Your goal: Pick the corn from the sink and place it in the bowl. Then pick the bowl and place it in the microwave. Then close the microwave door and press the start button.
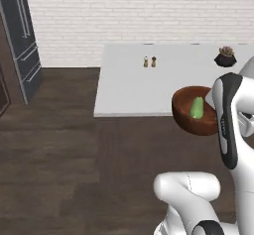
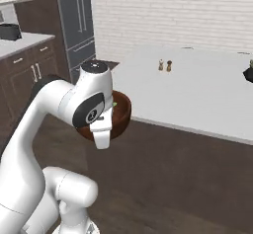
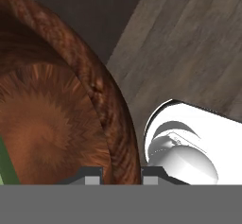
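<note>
The reddish-brown wooden bowl (image 1: 186, 112) hangs in the air over the dark floor, just off the near edge of a white counter. The corn (image 1: 197, 107) lies inside it, green husk showing. In the right base view the bowl (image 2: 121, 115) sits behind my wrist, with a sliver of the corn (image 2: 114, 104) at its rim. My gripper (image 3: 122, 176) is shut on the bowl (image 3: 47, 124), one fingertip inside the rim and one outside; the corn (image 3: 5, 168) shows at the left edge. The sink and the microwave with its door are out of view.
A white island counter (image 1: 129, 85) carries two small shakers (image 1: 149, 61) and a potted plant (image 1: 225, 57). A tall dark fridge (image 1: 22, 35) stands at the far left. Brown cabinets (image 2: 24, 72) line the left side. Dark wood floor (image 1: 59, 154) spreads below.
</note>
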Controlling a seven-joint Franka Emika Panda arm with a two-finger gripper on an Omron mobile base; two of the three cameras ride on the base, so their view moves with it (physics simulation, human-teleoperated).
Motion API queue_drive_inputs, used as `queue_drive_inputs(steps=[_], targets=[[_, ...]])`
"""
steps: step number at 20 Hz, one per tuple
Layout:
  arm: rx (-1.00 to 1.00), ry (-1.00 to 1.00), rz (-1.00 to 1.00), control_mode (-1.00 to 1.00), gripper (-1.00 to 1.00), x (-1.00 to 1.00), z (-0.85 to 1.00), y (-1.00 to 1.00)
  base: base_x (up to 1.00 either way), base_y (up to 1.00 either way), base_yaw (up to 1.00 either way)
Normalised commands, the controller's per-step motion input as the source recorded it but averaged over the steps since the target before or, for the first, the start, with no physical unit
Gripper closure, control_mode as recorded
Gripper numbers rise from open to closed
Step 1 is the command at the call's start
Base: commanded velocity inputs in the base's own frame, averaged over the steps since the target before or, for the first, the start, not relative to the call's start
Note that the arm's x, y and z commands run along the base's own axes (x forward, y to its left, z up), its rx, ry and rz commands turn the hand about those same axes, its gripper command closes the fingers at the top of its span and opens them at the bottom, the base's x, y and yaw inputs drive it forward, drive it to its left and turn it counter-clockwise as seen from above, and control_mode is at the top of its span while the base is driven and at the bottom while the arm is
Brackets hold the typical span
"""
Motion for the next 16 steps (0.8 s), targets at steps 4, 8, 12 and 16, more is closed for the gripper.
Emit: queue_drive_inputs(steps=[4, 8, 12, 16], targets=[[0.0, 0.0, 0.0, 1.0, 1.0, 0.0, 0.0, 0.0, -0.3, -0.08, -0.76], [0.0, 0.0, 0.0, 1.0, 1.0, 0.0, 0.0, 0.0, -0.23, -0.05, -0.77], [0.0, 0.0, 0.0, 1.0, 1.0, 0.0, 0.0, 0.0, -0.14, -0.01, -0.78], [0.0, 0.0, 0.0, 1.0, 1.0, 0.0, 0.0, 0.0, -0.12, 0.0, -0.77]])
